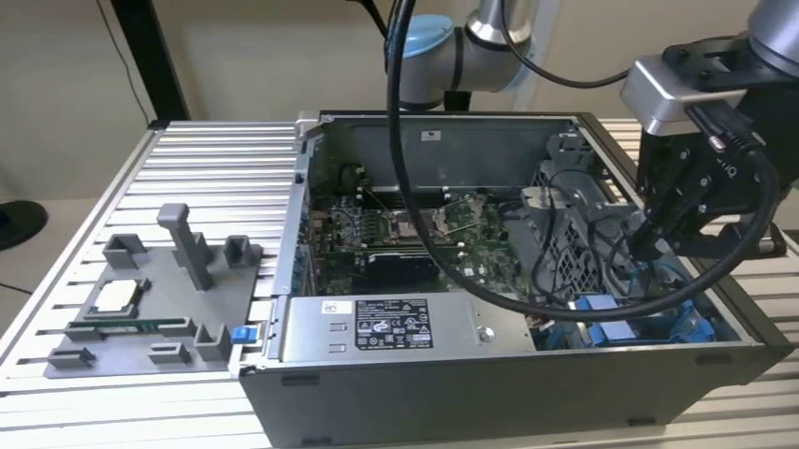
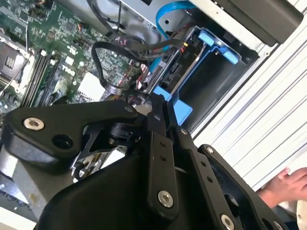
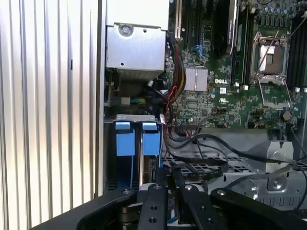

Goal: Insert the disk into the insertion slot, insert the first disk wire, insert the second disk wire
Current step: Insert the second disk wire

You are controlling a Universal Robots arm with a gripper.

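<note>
- Exterior view first: one open computer case (image 1: 500, 383) is seen on a slotted metal table (image 1: 212, 168), with one grey parts tray (image 1: 187, 323) beside it on the exterior view's left.
- One silver power-supply box (image 1: 374, 327) is counted along the near wall of the case.
- One gripper (image 1: 649, 248) is hung over the drive corner of the case, on the exterior view's right. It's clenched.
- Two blue carrier tabs (image 3: 124, 139) (image 3: 151, 139) are counted side by side in the first wrist view, under the grey sheet-metal rim of the insertion slot (image 3: 134, 117).
- One disk (image 2: 175, 72) is spotted in the second wrist view, seated in the slot in its blue frame and stood on edge. Its long axis is lined up with the bay wall.
- The gripper (image 2: 156, 103) is parked just beside the disk's inner end, where a loop of black wires (image 2: 103, 52) is bunched.
- One person's hand (image 2: 288, 184) is rested on the table outside the case.
</note>
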